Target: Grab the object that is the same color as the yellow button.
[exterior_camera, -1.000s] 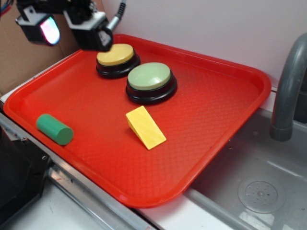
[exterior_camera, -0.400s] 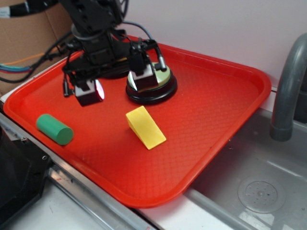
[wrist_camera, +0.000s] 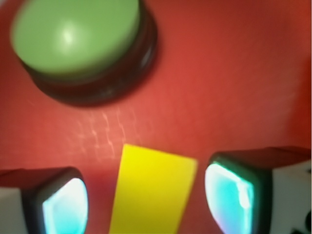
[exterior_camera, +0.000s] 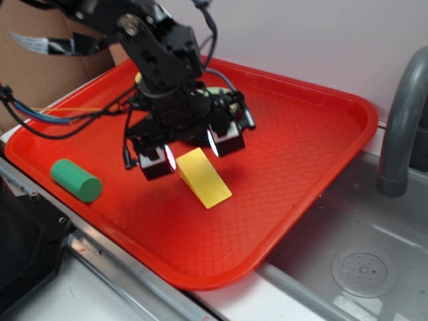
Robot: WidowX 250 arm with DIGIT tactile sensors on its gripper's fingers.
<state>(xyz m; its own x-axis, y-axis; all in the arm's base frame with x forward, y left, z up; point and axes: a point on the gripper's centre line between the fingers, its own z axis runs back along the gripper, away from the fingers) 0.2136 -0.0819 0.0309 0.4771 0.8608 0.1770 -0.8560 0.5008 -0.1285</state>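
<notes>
The object, a small yellow wedge [exterior_camera: 204, 178], lies near the middle of the red tray [exterior_camera: 314, 140]. My gripper [exterior_camera: 189, 152] hangs open straddling the wedge's tall end, one finger on each side. In the wrist view the wedge [wrist_camera: 152, 190] sits between the two glowing pads [wrist_camera: 66, 207], with red tray showing in the gaps on both sides. Only a sliver of the yellow button [exterior_camera: 139, 77] shows behind my arm at the tray's far edge.
A pale green button [wrist_camera: 78, 41] on a black base stands just beyond the wedge, mostly hidden by my arm in the exterior view. A green cylinder [exterior_camera: 76, 180] lies at the tray's left front. A grey faucet [exterior_camera: 404, 120] and sink [exterior_camera: 361, 267] are to the right.
My gripper has travelled from above the yellow button down and toward the front, past the green button, and now straddles the wedge. The wedge and cylinder have not moved.
</notes>
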